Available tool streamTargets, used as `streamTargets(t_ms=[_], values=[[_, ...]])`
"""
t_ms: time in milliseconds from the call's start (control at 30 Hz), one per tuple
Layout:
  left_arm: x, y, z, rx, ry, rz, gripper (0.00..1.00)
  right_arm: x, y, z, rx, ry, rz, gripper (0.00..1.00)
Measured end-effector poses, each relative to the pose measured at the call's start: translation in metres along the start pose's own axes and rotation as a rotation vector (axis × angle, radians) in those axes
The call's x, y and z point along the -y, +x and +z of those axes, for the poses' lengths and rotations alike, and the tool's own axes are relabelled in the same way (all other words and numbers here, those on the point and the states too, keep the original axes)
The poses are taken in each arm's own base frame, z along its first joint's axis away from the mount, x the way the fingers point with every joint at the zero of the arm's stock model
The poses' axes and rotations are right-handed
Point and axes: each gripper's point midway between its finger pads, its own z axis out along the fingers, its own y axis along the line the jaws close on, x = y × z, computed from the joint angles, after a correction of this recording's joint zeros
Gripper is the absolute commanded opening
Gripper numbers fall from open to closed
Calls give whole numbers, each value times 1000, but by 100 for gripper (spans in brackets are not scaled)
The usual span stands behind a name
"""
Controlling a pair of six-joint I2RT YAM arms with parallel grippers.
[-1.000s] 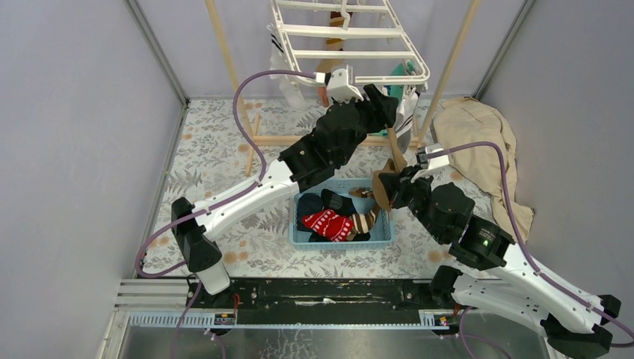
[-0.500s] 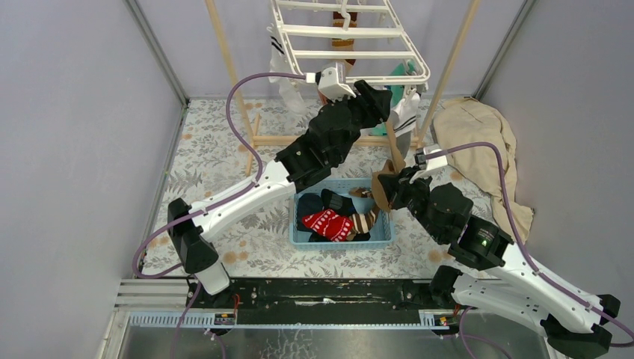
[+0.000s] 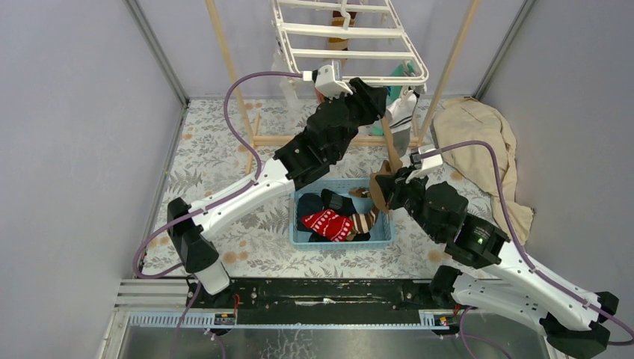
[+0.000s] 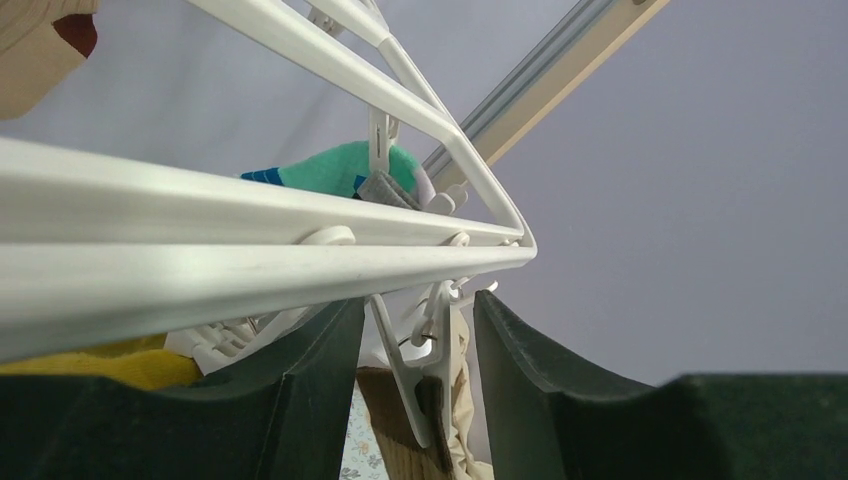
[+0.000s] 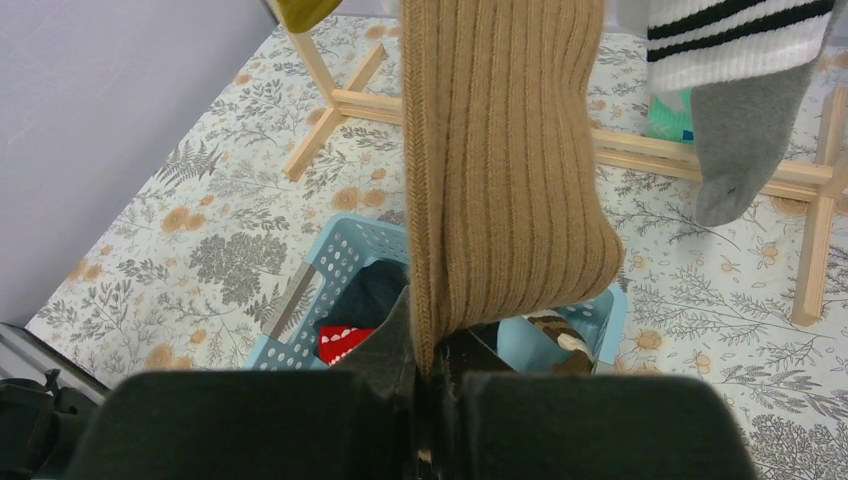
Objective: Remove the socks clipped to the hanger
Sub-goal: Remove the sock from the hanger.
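Table (image 3: 217, 149) w/ grey floral cover is filling the floor of the view. A wooden rack (image 3: 277, 140) of pale poles is standing at the back. A beige cloth (image 3: 478, 142) is lying crumpled at far right.

The hanger (image 3: 344, 54), a white frame w/ crossbars, is hanging about level from the rack. Its long axis is running away from the arms toward the back wall.

A blue basket (image 3: 340, 239) is sitting btwn the two arms. It is holding a red patterned sock (image 3: 327, 223), a brown-striped sock (image 3: 365, 221) and black ones.

A tan ribbed sock (image 5: 500, 150) is hanging from the hanger's near-R corner, long axis vertical, lower end pointing down at the basket. A teal sock (image 4: 335, 168) and a white sock w/ black stripes (image 5: 740, 60) are hanging beside it.

R gripper (image 5: 428, 372) is pinching the tan sock's lower end, fingers fully closed on the fabric, above the basket.

L gripper (image 4: 415, 300) is reaching up under that corner. It is sitting partly open w/ one finger each side of the clip (image 4: 415, 375) holding the tan sock. Slim gaps are showing both sides, so it is gripping nothing.
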Motion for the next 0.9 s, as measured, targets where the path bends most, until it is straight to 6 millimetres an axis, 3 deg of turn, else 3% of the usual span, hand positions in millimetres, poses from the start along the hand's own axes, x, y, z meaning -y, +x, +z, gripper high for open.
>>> streamTargets(t_ms=[333, 600, 700, 800, 900], values=[[1, 6, 5, -16, 9, 5, 51, -1, 6, 5, -21, 7, -13, 0], [4, 7, 9, -24, 10, 10, 41, -1, 10, 10, -35, 12, -29, 0], [5, 7, 9, -25, 10, 11, 31, -1, 10, 10, -35, 13, -33, 0], [6, 6, 10, -26, 15, 11, 12, -1, 11, 11, -37, 13, -34, 0], [4, 4, 11, -30, 9, 14, 1, -1, 11, 11, -37, 13, -34, 0]])
